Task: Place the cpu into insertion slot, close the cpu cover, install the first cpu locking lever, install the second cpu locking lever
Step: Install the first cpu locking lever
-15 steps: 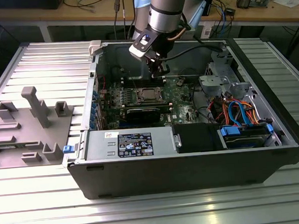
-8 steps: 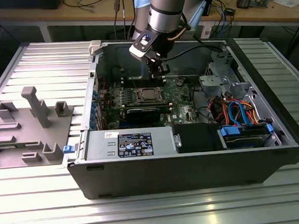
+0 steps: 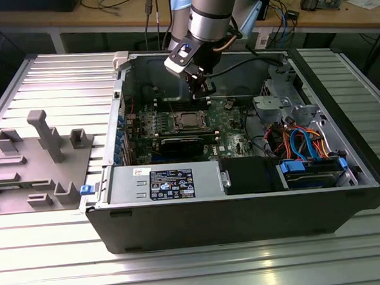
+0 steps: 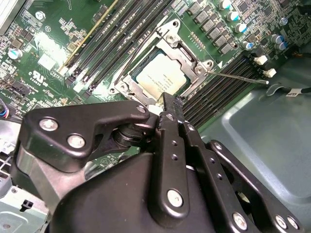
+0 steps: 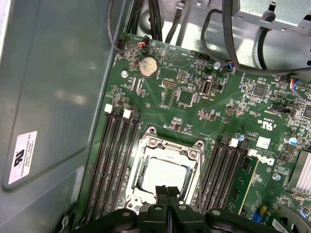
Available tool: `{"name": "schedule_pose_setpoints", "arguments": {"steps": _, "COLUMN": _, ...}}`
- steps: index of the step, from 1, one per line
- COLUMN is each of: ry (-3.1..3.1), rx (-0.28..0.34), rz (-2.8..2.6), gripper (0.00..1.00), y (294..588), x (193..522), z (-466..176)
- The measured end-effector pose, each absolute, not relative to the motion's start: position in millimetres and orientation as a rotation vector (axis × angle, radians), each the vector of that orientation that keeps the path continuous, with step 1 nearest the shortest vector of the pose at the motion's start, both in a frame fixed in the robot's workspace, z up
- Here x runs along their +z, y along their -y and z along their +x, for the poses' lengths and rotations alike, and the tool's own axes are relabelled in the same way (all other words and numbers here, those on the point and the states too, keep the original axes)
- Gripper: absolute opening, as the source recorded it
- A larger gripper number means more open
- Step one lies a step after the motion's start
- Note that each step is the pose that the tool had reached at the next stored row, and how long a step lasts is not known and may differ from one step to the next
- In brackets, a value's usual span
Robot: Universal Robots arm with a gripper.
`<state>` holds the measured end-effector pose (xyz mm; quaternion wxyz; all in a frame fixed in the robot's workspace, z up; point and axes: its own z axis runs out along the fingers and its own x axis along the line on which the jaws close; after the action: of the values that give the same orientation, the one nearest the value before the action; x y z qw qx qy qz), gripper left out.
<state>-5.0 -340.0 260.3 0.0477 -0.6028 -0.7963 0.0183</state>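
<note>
The cpu (image 3: 187, 120) is sitting in the insertion slot (image 4: 120, 87), roughly mid-board. Going front to back in the exterior view, you've got the ribbed desk (image 3: 184, 265), then the open case (image 3: 246, 223) on it. A silver labelled box (image 3: 160, 182) runs along the case's front edge, then comes a long black card (image 3: 187, 142), then the slot. The cpu cover (image 5: 170, 145) lies flat around the chip, with the silver top showing through the cut-out. The end effector (image 4: 168, 99) is right at the slot's edge, fingers pressed together with nothing between them; can't tell if it's touching. One thin lever rod (image 4: 241, 77) sticks out across the memory slots (image 4: 216, 94).
</note>
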Motion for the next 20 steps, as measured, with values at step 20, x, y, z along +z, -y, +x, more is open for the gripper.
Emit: {"name": "schedule_pose_setpoints", "arguments": {"steps": 20, "ry": 2.483, "rx": 0.06, "rz": -1.766, "gripper": 0.11, "y": 340.0, "x": 260.3, "z": -5.0}}
